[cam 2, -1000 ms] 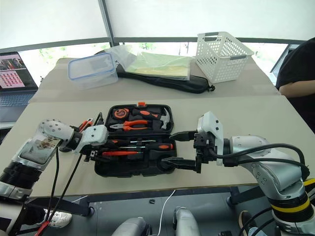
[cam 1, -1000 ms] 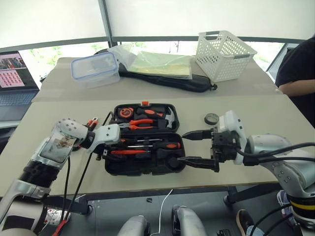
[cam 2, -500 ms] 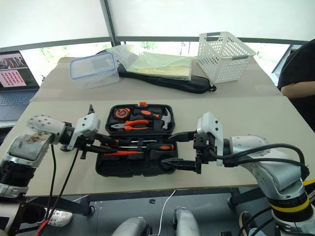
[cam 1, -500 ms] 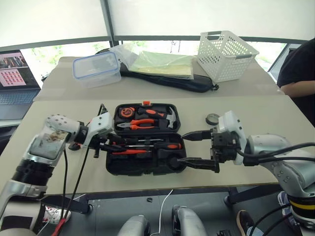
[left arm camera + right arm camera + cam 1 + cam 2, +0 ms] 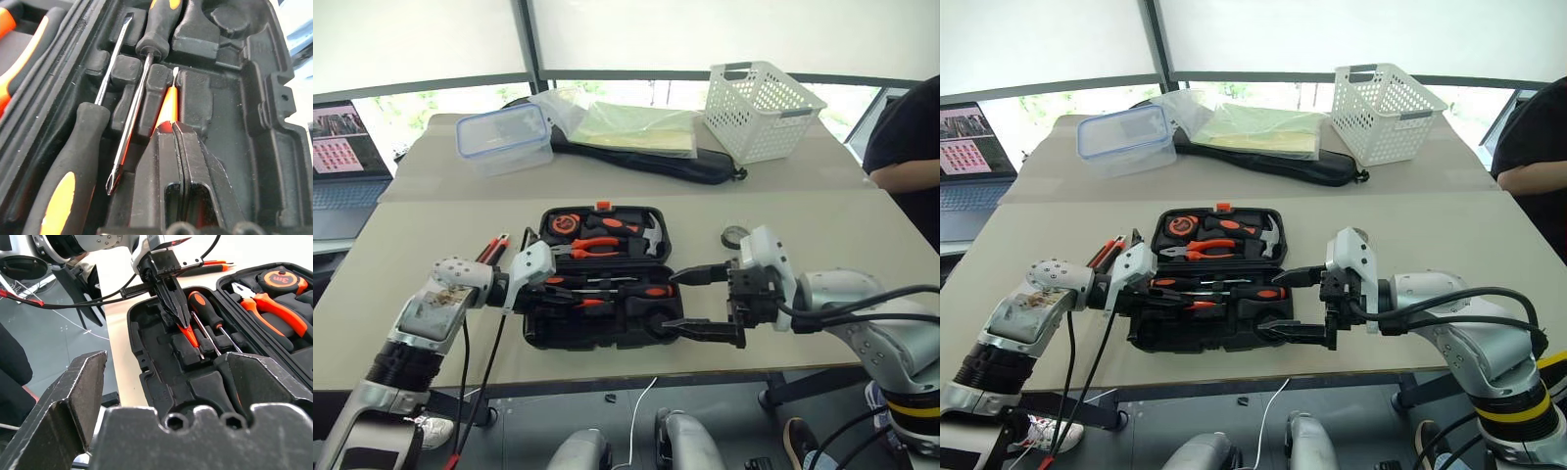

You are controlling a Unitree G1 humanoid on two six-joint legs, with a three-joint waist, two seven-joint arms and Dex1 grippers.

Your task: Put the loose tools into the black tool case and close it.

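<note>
The black tool case (image 5: 597, 339) lies open at the table's middle. Its far half holds pliers, a hammer and a tape measure. Two orange-and-black screwdrivers (image 5: 638, 290) rest in the near half. My left gripper (image 5: 180, 319) reaches into that near half from its left end, shut on the slim orange tester screwdriver (image 5: 167, 106), whose tip points along the recesses. At the right end of the case, my right gripper (image 5: 671, 301) stands open with nothing between its fingers. The small dark tape roll (image 5: 734, 235) lies on the table right of the case. A black-and-orange utility knife (image 5: 493, 248) lies left of it.
A white basket (image 5: 759, 108), a clear box with a blue rim (image 5: 502, 137) and a long black bag (image 5: 705, 168) under a plastic-wrapped sheet sit on the far table. A laptop (image 5: 342, 147) stands at the left. A person's arm (image 5: 906, 147) shows at the right edge.
My left gripper has closed on the tester screwdriver inside the case's near half, after drawing back left and coming in again. The right gripper has kept still and open.
</note>
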